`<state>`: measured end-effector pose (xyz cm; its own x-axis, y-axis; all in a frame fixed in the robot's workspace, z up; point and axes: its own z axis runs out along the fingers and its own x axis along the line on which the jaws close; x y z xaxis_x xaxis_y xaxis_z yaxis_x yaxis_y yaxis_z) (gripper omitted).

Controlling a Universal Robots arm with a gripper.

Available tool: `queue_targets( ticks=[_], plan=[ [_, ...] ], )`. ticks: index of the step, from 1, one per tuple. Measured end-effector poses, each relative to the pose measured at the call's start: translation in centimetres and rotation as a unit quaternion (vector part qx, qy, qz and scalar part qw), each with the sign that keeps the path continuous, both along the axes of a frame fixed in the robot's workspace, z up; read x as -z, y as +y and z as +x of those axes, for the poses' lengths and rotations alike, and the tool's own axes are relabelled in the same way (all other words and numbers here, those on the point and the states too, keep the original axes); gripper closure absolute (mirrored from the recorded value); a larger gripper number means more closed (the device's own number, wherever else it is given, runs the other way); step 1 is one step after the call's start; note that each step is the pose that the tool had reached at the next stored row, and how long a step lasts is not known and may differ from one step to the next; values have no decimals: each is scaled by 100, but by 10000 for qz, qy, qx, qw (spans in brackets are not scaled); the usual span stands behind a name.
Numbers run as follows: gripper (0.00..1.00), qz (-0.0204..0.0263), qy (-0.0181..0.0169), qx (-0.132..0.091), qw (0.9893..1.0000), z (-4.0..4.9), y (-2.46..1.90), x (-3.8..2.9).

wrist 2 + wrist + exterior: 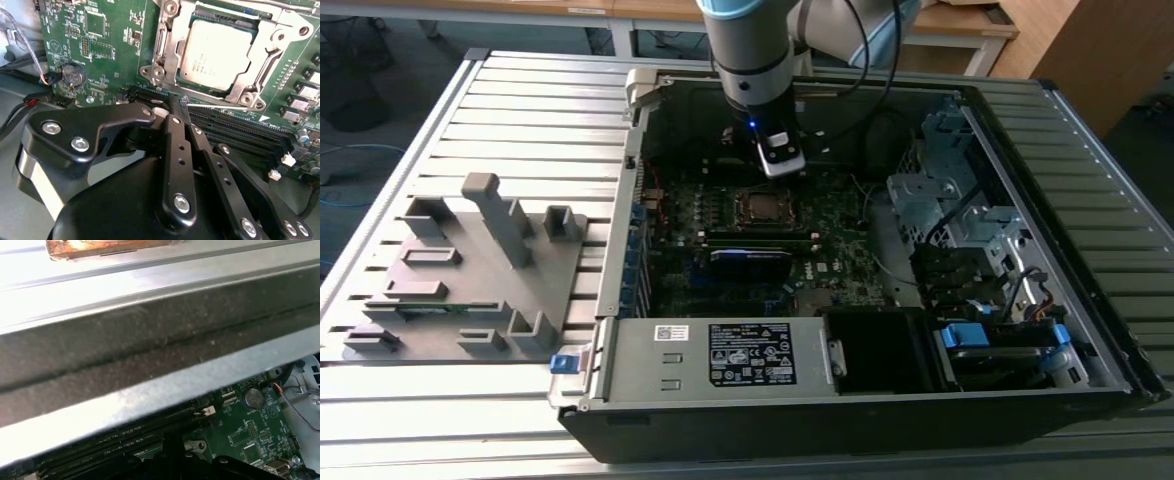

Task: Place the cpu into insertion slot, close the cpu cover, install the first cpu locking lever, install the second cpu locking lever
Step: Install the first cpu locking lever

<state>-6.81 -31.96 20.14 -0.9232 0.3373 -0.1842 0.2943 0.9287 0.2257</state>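
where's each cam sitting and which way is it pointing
Exterior view: off the arm, above, looking down into the open computer case; the arm and gripper show.
Second wrist view: on the wrist, looking along the gripper at the cpu.
First wrist view: on the wrist, facing the case wall.
Both wrist views share the coin battery.

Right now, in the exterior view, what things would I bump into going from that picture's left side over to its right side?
Grey fixture tray → small blue clip → cpu in its insertion slot, with the gripper just above → silvery drive cage → blue cable connector.
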Motion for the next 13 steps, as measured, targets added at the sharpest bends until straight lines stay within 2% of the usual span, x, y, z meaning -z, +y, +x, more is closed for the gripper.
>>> queue_targets(
  ticks=[6, 13],
  plan=[
    [90, 27, 0, 0, 10000, -8, 22, 0],
    [90, 29, 0, 0, 10000, -11, 29, 4]
  ],
)
